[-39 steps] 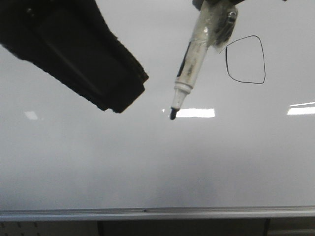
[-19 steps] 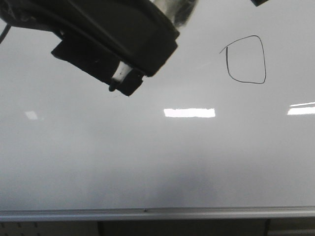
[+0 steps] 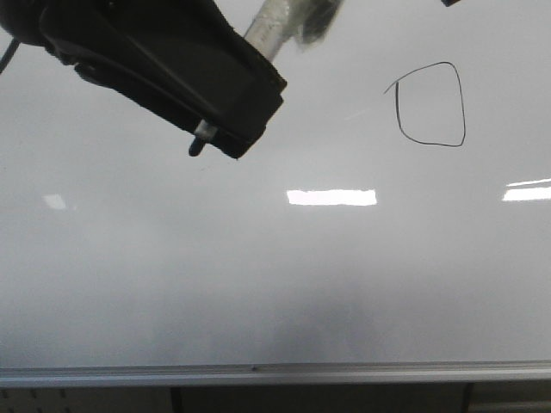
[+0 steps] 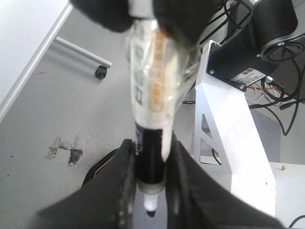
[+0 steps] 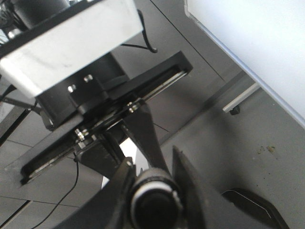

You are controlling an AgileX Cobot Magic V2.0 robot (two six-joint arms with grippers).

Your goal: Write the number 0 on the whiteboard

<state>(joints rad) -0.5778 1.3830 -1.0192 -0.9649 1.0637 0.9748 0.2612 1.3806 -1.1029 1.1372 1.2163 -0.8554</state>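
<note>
The number 0 (image 3: 430, 103), a thin black loop, is drawn on the upper right of the whiteboard (image 3: 344, 275). My left gripper (image 3: 215, 142) is at the upper left, shut on a marker (image 3: 274, 24) whose dark tip (image 3: 197, 149) sticks out below the jaws, well left of the 0. In the left wrist view the left gripper (image 4: 151, 191) clamps the marker (image 4: 152, 95) near its nib, while the right gripper (image 4: 143, 12) holds its far end. In the right wrist view the right gripper (image 5: 152, 171) is shut round the marker's round end (image 5: 153, 202).
A silver frame strip (image 3: 275, 374) runs along the board's lower edge. Bright light reflections (image 3: 331, 197) lie on the board. The left wrist view shows a white robot frame (image 4: 228, 143), a caster (image 4: 100, 71) and floor scraps (image 4: 66, 150).
The marker moved from the board's upper middle leftwards into the left gripper's jaws, which now clamp it near the nib. The 0 is unchanged.
</note>
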